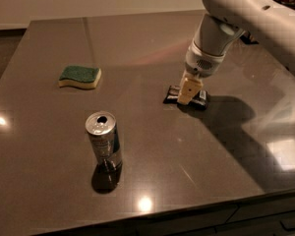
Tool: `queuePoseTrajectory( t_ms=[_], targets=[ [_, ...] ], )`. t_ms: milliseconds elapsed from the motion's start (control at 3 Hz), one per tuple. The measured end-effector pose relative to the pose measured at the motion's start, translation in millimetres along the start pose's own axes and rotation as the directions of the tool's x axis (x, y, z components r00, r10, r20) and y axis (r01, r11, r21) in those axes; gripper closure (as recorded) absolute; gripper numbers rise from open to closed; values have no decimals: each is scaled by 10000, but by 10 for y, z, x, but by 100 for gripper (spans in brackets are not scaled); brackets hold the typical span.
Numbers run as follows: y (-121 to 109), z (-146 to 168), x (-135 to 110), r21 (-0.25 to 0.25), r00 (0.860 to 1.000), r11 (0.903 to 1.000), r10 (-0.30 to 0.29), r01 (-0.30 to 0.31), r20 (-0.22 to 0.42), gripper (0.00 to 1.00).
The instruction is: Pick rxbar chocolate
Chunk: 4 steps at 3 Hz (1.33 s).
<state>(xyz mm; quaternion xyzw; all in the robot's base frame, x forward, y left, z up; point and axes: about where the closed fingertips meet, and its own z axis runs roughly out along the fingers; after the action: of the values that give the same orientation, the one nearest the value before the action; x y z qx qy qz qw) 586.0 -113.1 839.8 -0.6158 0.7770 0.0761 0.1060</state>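
The rxbar chocolate (172,95) is a small flat dark bar with white lettering, lying on the grey table right of centre. My gripper (188,93) hangs from the white arm (221,28), which comes in from the top right. The gripper is down at the bar's middle and covers part of it, so the bar shows on both sides of the gripper. The bar lies flat on the table.
A green-and-yellow sponge (79,76) lies at the left. An open silver drink can (103,140) stands upright near the front, left of centre. The table's front edge (152,213) runs along the bottom. The arm casts a dark shadow (226,112) right of the bar.
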Motion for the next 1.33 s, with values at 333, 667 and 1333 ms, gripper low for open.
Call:
queuePoseTrajectory(
  t_ms=[333, 667, 1333],
  targets=[
    [7, -35, -59, 46, 9999, 9999, -96, 96, 52, 100],
    [28, -209, -175, 171, 9991, 9993, -328, 324, 267, 100],
    [120, -732, -537, 465, 9885, 9927, -1155, 1114, 977, 100]
  ],
)
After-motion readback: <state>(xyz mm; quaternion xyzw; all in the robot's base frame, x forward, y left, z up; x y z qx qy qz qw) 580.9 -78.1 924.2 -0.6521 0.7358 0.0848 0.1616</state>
